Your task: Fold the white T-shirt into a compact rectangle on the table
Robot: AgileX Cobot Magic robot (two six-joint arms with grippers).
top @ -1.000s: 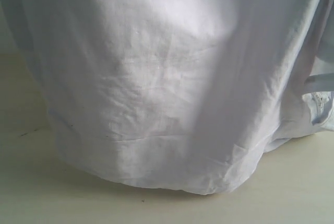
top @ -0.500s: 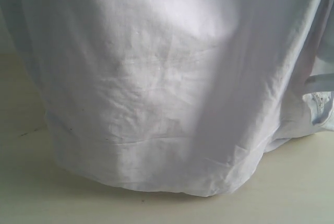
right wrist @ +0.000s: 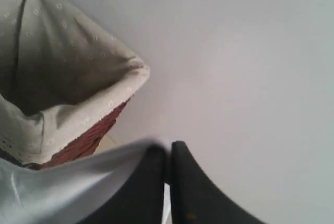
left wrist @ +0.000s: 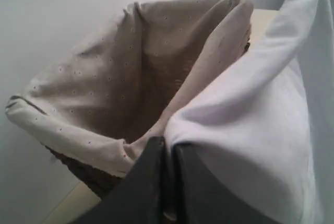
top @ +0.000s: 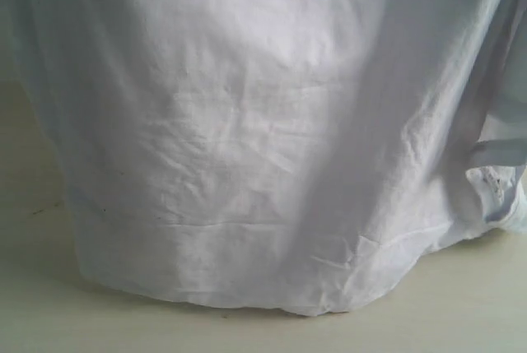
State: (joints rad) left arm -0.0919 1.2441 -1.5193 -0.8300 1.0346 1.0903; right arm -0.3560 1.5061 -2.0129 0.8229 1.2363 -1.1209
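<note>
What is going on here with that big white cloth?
A robot holds up the white T-shirt. The left pincer and the right pincer are each shut on a pinch of its fabric. The shirt hangs unfolded, its lower edge down by the table. A cloth-lined wicker basket stands close by.

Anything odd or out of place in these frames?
Nothing damaged or spilled. The white T-shirt hangs wrinkled in front of the exterior camera, filling most of that view above the table, not lying flat. The left gripper and right gripper are each shut on its cloth.
</note>
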